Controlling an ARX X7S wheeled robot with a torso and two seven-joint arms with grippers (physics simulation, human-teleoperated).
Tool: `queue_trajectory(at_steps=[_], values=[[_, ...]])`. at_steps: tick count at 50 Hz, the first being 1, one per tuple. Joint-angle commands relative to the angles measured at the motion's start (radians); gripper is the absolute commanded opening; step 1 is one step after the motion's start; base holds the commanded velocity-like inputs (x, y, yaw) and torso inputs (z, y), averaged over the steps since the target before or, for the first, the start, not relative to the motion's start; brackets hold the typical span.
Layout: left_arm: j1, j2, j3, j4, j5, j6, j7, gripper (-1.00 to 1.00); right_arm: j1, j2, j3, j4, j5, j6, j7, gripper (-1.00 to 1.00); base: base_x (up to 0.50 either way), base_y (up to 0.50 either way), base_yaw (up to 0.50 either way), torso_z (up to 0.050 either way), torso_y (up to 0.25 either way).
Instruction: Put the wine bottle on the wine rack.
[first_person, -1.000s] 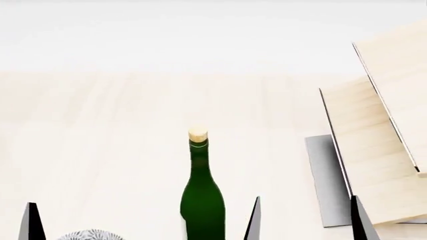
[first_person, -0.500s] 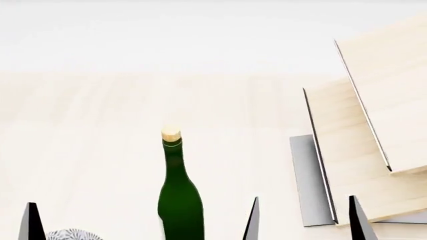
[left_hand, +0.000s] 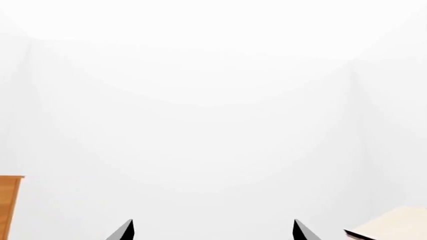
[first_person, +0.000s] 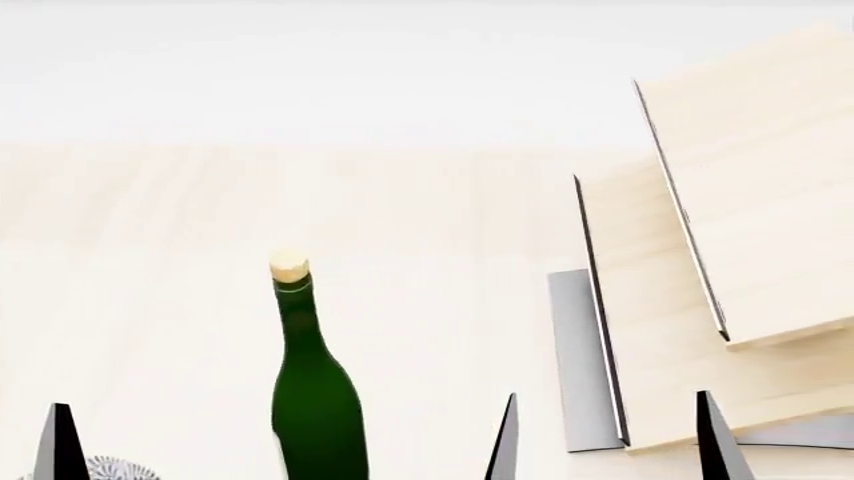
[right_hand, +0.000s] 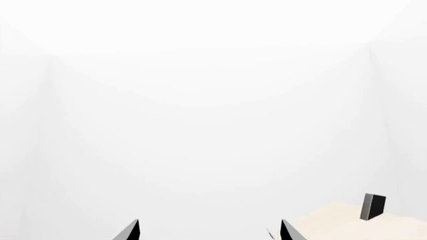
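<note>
A glossy dark green glass wine bottle with a matt tan cork stands on a pale, smooth wood-grain table beside the light-wood, grey-metal-based wine rack.

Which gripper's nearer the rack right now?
Right. The right gripper sits just in front of the rack; the left gripper is to the left of the bottle.

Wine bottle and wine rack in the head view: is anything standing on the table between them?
Nothing stands there. In the head view only bare pale wood tabletop separates the wine bottle from the wine rack; one dark hand fingertip pokes up at the bottom edge.
</note>
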Motion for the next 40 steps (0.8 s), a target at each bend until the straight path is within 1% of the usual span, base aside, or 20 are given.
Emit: queue_trajectory(at_steps=[1,40], values=[[-0.001,-0.003,0.003,-0.001,0.000,0.001,-0.004,1.00,0.001,0.004,-0.002,0.001,0.003,0.000,0.004,1.00,0.00,-0.10,0.00,0.000,0.000],[-0.006,-0.016,0.009,-0.002,-0.005,0.001,-0.019,1.00,0.007,0.016,-0.014,0.006,0.003,-0.002,0.015,1.00,0.00,-0.10,0.00,0.000,0.000]])
